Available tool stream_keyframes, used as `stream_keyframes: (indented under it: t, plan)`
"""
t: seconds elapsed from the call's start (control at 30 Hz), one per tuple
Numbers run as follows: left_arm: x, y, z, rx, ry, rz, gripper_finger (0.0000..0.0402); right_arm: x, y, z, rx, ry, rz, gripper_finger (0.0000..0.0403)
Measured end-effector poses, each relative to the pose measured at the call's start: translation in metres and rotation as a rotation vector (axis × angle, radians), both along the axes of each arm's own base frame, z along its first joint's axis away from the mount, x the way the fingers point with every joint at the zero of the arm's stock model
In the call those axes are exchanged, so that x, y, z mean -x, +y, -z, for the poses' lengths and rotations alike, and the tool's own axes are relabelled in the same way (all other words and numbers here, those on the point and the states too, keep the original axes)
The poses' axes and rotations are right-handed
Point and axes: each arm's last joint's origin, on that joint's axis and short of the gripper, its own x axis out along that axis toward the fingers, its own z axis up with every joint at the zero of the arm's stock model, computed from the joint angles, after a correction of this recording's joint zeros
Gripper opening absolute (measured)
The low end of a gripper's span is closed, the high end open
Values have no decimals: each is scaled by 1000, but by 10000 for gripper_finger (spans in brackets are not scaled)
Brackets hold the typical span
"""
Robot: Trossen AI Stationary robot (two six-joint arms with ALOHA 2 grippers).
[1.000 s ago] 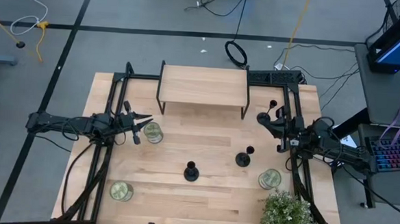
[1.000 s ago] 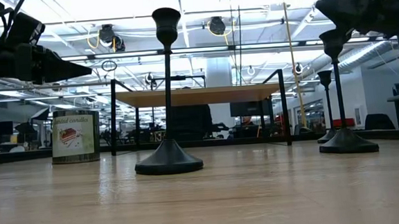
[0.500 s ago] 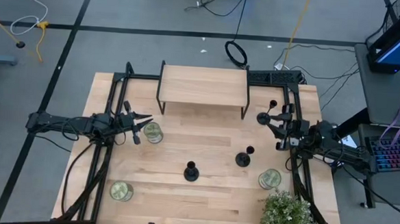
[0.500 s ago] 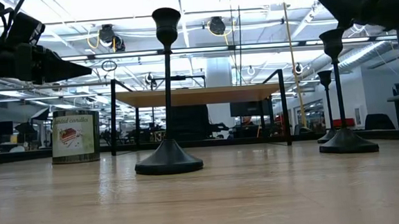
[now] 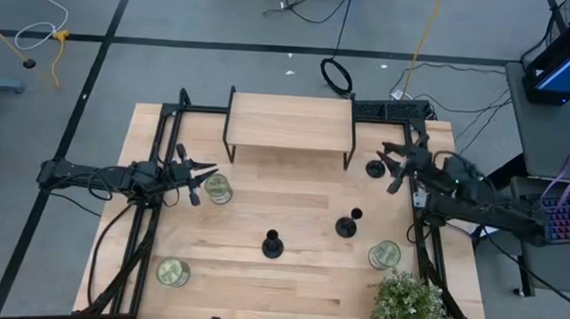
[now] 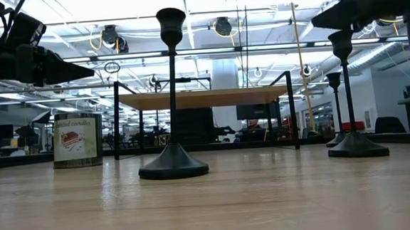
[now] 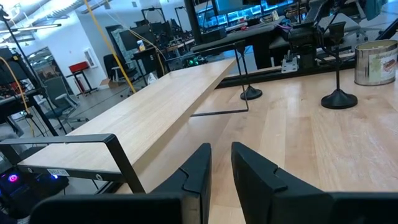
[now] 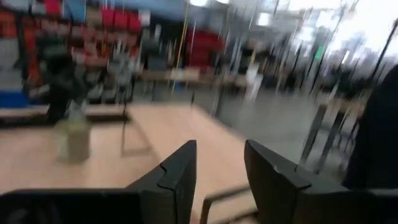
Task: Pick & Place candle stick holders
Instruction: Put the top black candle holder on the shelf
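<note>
Three black candle stick holders stand upright on their round bases on the wooden table: one near the middle front, one right of it, and one at the far right. In the low view they show as a near one and two at the right. My right gripper is open, in the air just right of the far-right holder, touching nothing. My left gripper is open at the table's left, beside a glass jar, and waits.
A wooden riser shelf on black legs stands at the far middle. Glass jars stand at the front left and front right. A potted plant is at the front right corner. Black frame rails run along both sides.
My right gripper has moved toward the table's far edge and swung round, coming up beside the far-right candle stick holder. The holders have stayed where they were.
</note>
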Motion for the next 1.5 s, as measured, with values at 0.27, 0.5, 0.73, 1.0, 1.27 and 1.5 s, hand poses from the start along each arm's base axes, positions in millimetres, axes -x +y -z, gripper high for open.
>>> stream_keyframes:
  t: [0.27, 0.5, 0.73, 1.0, 1.27, 1.5]
  plan:
    - [0, 0, -6, 82, -94, 10, 69, 1, -3, -32, -188, 287, 136, 126]
    - [2, -1, -25, 162, -295, 60, 69, -12, -7, -23, -329, 471, 165, 126]
    - [9, -5, -81, 93, -364, 215, 93, -29, -22, -11, -391, 563, 272, 125]
    - [-1, -1, -130, 34, -152, 49, 164, -29, -38, -18, -424, 530, 389, 125]
    - [-22, -2, -128, 14, -52, 32, 182, -24, -40, -35, -407, 472, 406, 137]
    - [-35, -3, -130, 98, -119, 35, 182, -19, -34, -28, -537, 514, 331, 168]
